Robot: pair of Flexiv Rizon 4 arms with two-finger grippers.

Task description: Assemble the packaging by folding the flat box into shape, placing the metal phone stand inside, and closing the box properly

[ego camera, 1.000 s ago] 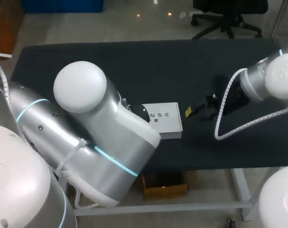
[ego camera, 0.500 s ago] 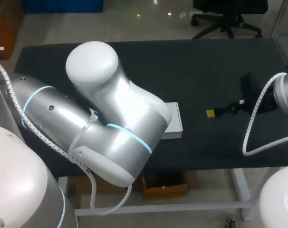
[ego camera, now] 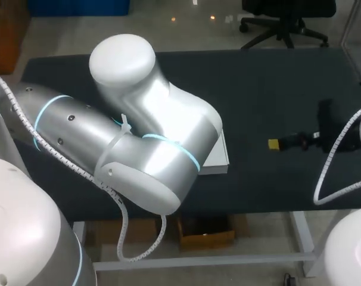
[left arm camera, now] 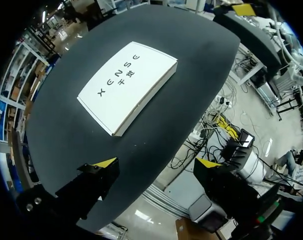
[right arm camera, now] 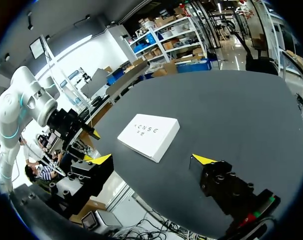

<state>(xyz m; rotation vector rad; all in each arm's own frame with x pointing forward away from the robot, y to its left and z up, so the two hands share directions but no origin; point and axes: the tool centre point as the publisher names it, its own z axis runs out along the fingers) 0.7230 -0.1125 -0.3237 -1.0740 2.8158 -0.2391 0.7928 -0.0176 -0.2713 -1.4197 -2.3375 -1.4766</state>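
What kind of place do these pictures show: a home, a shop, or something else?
Probably a robot workstation in a lab or workshop. The left arm is over a black table, the right gripper hangs open above it, and a flat white box lies on it.

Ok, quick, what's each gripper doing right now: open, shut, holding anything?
Left gripper: open, holding nothing.
Right gripper: open, holding nothing.

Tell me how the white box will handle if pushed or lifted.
The white box lies flat and low, so it would probably slide, not tip. Its thin cardboard look suggests it is light and may flex.
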